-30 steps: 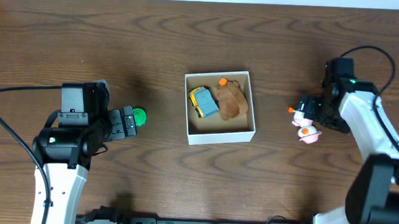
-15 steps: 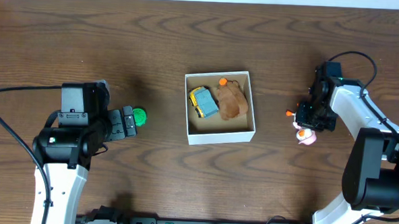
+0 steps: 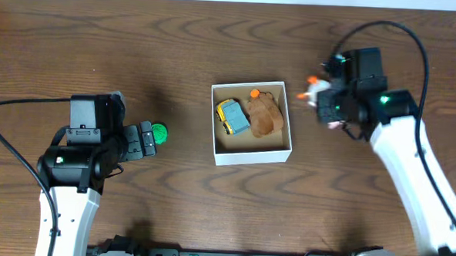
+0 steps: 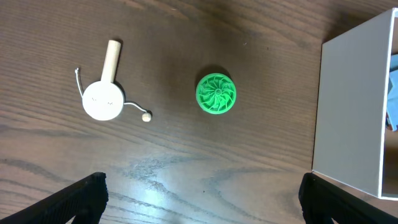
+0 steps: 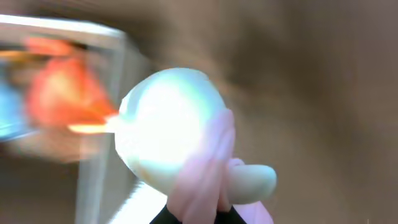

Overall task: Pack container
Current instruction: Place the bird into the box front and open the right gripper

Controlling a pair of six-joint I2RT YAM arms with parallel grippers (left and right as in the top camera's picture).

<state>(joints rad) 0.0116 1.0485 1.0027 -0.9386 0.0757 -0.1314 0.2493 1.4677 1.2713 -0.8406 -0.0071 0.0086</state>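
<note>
Right gripper (image 3: pixel 326 102) is clamped on a round white toy with a pink band and orange bits (image 5: pixel 180 143), held off the table just right of the square white-walled container with a brown cardboard floor (image 3: pixel 254 155) at table centre. We see that arm reaching in from the right, wrist view blurred. Left gripper (image 4: pixel 199 199) gapes wide and empty above a green ribbed disc (image 4: pixel 216 94).
</note>
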